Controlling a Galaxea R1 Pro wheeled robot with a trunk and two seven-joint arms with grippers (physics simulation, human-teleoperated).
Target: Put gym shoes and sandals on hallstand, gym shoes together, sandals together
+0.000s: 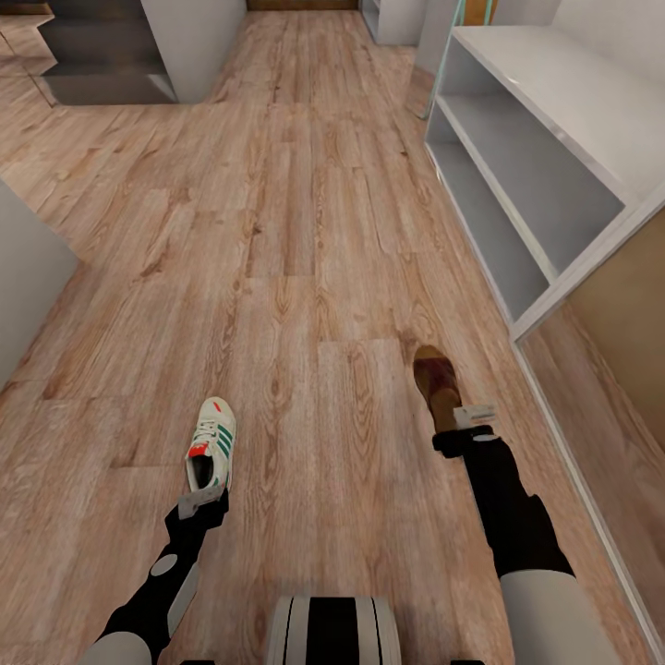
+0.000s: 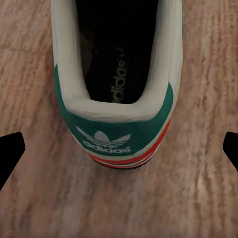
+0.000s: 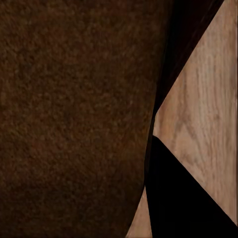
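At lower left, the left end effector (image 1: 203,503) hovers spread just behind the heel of a gym shoe (image 1: 212,444) lying on the corridor floor (image 1: 305,231). Right of centre, the right end effector (image 1: 468,427) meets a sandal (image 1: 437,377); whether it pinches I cannot tell. The hallstand (image 1: 536,148) occupies the upper right.

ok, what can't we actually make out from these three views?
- Right hand, head view: its grip on the sandal is hidden by the wrist; in the right wrist view brown leather sits too close to read contact.
- Sandal heel: covered by that hand.
- Gym shoe toe, left wrist view: cut off by the frame edge.
- Left hand fingers: just the tips show at the frame sides.
- Hallstand: cropped by the frame edge.
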